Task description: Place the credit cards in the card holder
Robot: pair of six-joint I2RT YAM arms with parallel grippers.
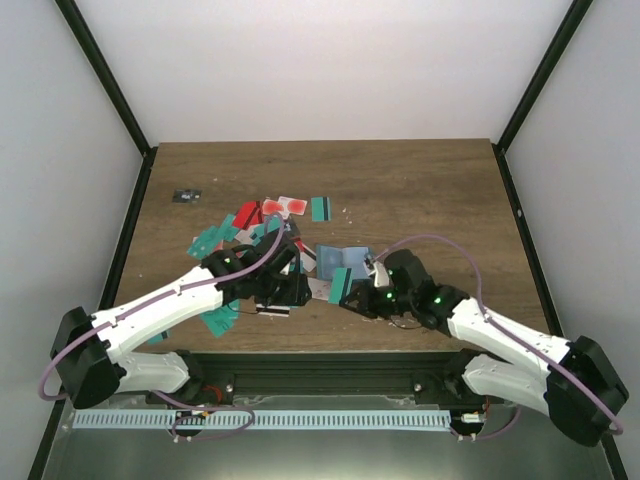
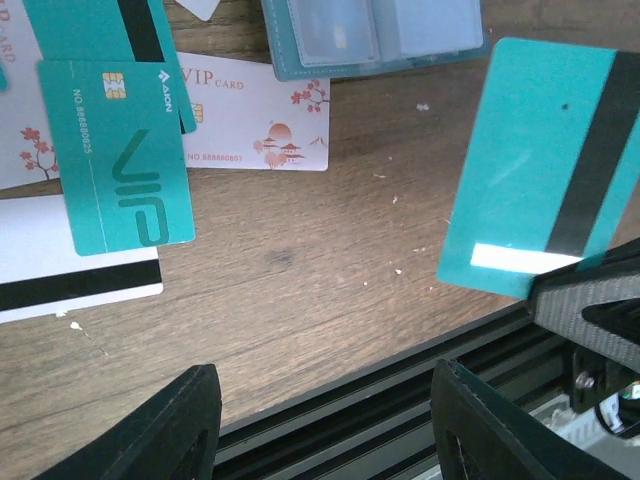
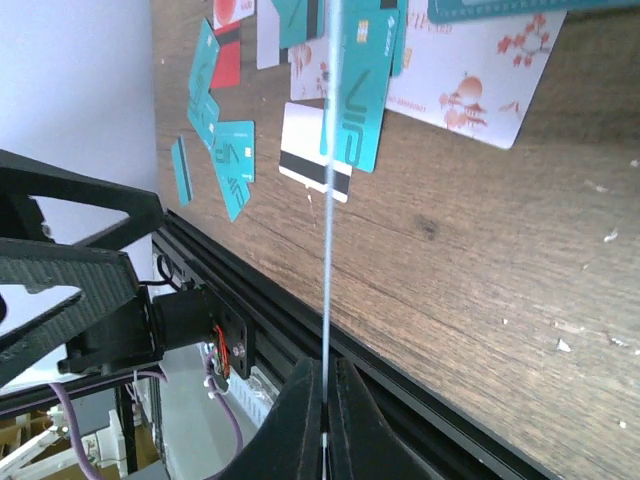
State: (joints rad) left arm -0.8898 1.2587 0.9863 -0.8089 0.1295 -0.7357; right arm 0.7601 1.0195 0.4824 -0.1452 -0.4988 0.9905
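Note:
The blue-teal card holder (image 1: 338, 258) lies open on the table, its clear pockets (image 2: 375, 35) facing up. Credit cards (image 1: 262, 225) in teal, red and white-pink are scattered to its left. My right gripper (image 1: 352, 297) is shut on a teal card with a black stripe (image 2: 545, 170), holding it on edge above the table's front edge. In the right wrist view that card (image 3: 327, 200) shows only as a thin line rising from the shut gripper (image 3: 325, 365). My left gripper (image 2: 325, 375) is open and empty just left of that card, above the front edge.
A teal VIP card (image 2: 125, 155), a white-pink VIP card (image 2: 255, 125) and a white card with a black stripe (image 2: 70, 275) lie near the left gripper. The black front rail (image 2: 400, 400) runs under both grippers. A small dark object (image 1: 186, 195) sits far left.

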